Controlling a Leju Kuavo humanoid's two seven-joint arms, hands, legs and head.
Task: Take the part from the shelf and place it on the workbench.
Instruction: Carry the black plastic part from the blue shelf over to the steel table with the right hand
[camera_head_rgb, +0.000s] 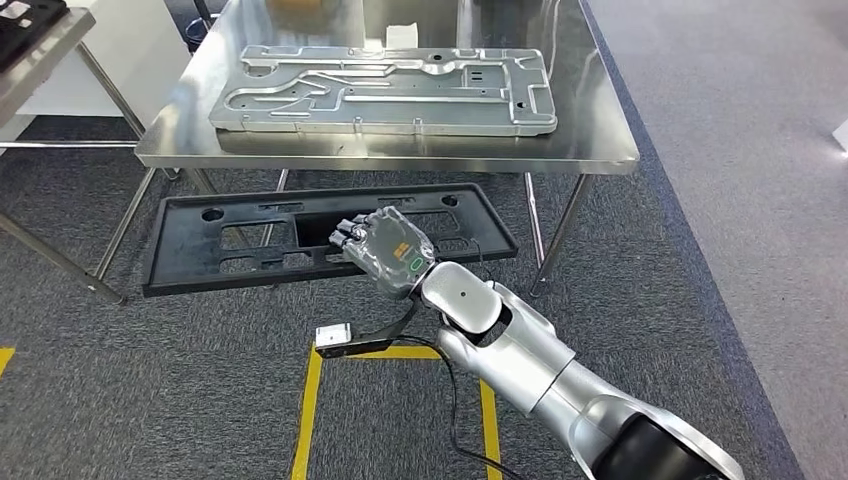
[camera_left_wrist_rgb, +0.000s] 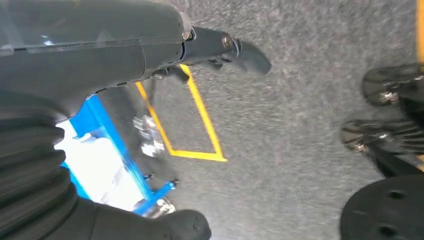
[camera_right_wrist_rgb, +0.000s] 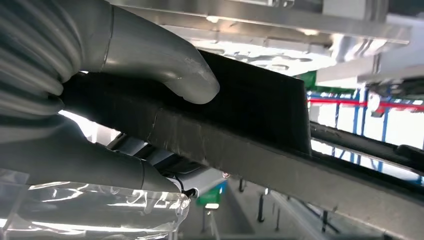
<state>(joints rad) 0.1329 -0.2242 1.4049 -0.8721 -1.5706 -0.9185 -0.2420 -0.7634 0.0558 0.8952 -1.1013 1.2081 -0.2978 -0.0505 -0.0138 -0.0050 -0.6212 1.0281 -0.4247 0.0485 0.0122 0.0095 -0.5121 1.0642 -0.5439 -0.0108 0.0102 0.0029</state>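
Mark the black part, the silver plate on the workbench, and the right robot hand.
black part (camera_head_rgb: 190, 250), head view, left frame section.
silver plate (camera_head_rgb: 400, 95), head view, middle.
right robot hand (camera_head_rgb: 385, 250), head view, back of hand.

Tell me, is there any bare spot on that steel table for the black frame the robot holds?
Little. The grey plate covers most of the table. Bare steel remains as strips along the near edge, the left edge beside the plate, and behind it. The frame in the right hand looks about as long as the plate.

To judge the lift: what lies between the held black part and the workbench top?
Nothing: the head view shows the black part below the workbench edge, with floor between.
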